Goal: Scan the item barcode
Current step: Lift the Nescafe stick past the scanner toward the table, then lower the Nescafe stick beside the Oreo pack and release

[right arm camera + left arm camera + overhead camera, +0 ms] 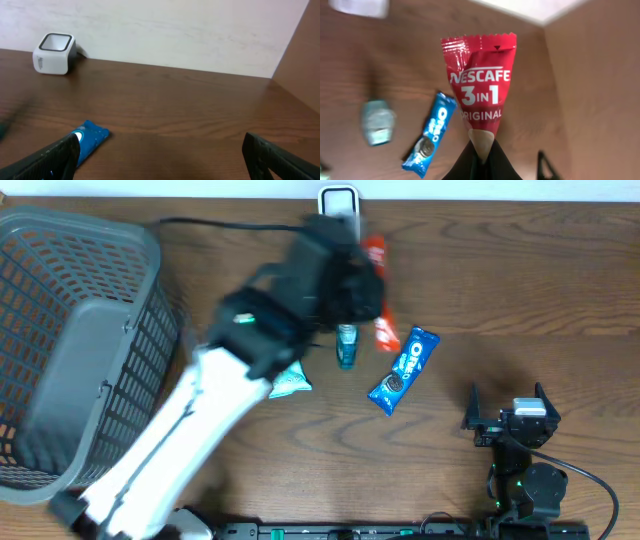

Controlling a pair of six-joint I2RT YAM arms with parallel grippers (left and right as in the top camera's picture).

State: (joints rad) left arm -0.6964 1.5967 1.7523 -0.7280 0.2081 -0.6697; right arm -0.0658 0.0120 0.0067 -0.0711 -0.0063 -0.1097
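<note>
Left gripper (482,150) was pinched shut on one end seam of the Nescafé 3-in-1 sachet (481,85), which projected ahead of it. The sachet looked light, limp and slippery, best gripped at a seam. The barcode scanner (338,198) lay beyond. Right gripper (162,152) stood wide, empty.

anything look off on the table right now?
Nothing stands out. The left gripper pinches the Nescafe sachet by one end near the scanner. The Oreo pack and teal bottle look intact, no spill.
</note>
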